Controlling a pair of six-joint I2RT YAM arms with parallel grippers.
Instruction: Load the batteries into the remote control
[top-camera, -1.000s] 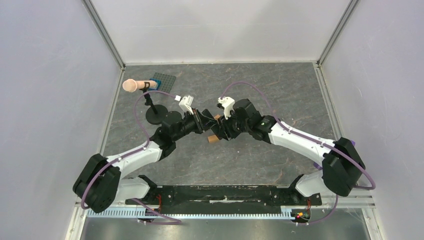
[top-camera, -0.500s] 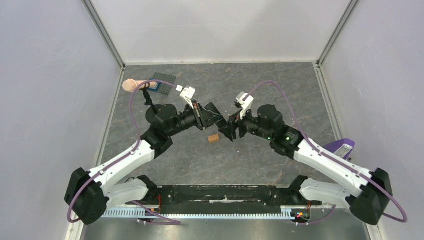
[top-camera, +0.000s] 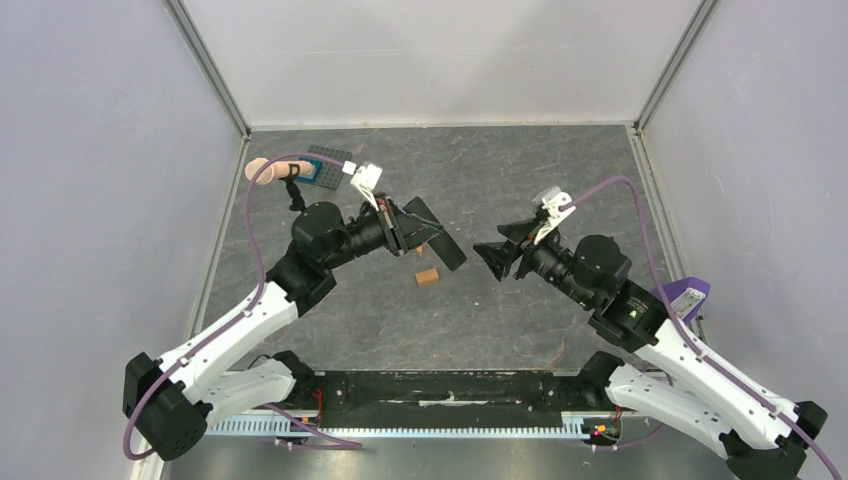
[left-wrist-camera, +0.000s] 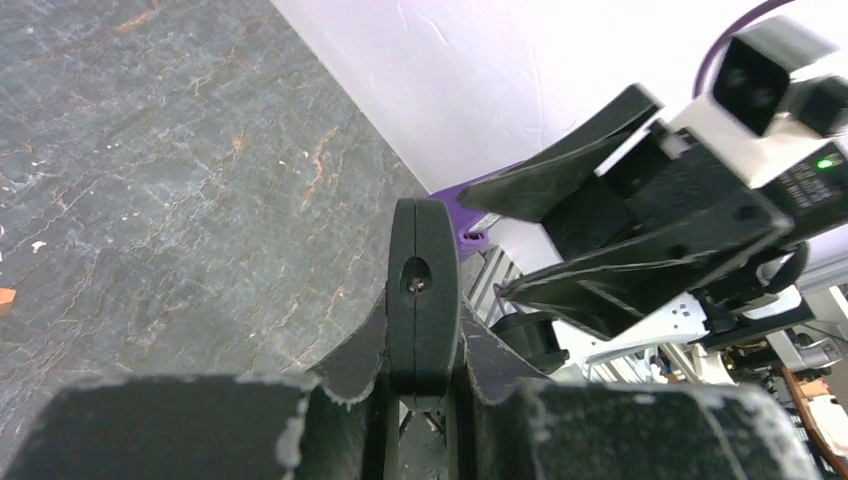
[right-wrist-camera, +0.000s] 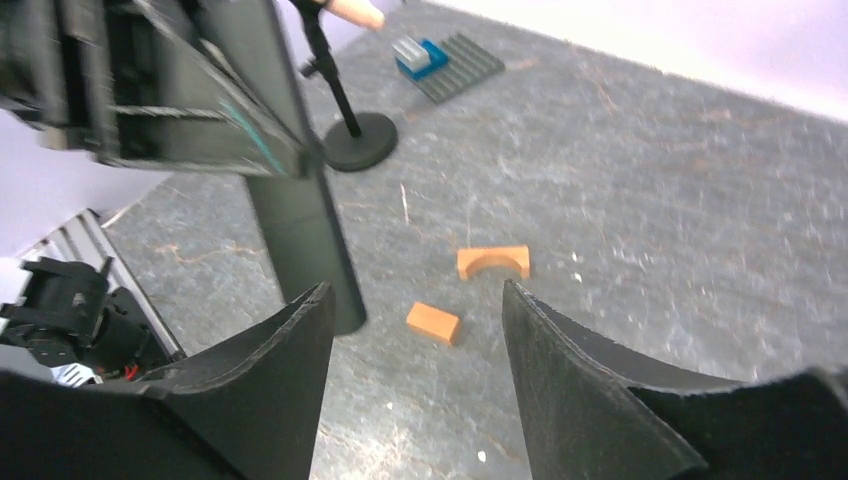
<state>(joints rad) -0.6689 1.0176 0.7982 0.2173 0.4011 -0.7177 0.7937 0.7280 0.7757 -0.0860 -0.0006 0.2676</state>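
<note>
1. Since half a second before, the right claw (top-camera: 492, 252) had drawn back from the remote control (top-camera: 436, 238). The two claws had been close together then and now stood apart, and the bar stayed with the left claw (top-camera: 410, 230).
2. The remote control was a slim, long black plastic bar. Its middle was gripped crosswise between the left claw's fingers (left-wrist-camera: 348, 355), and an end stuck out on each side of them, apparently clear of the table (top-camera: 520, 180).
3. From the left wrist, its narrow end face showed a small oval hole.
4. The left claw was clamped narrow on the bar. The right claw's jaws stood wide, held nothing, and faced the bar's nearer end across a gap.
5. Framed between the right claw's jaws, an orange block (right-wrist-camera: 433, 322) and an orange arch piece (right-wrist-camera: 493, 262) lay on the table, near each other but apart.
6. Beyond the left claw stood a black stand (right-wrist-camera: 358, 140) carrying a peach cylinder (top-camera: 258, 171). Beside it lay a grey studded plate (right-wrist-camera: 470, 62) with a blue block (right-wrist-camera: 420, 55) on it.
</note>
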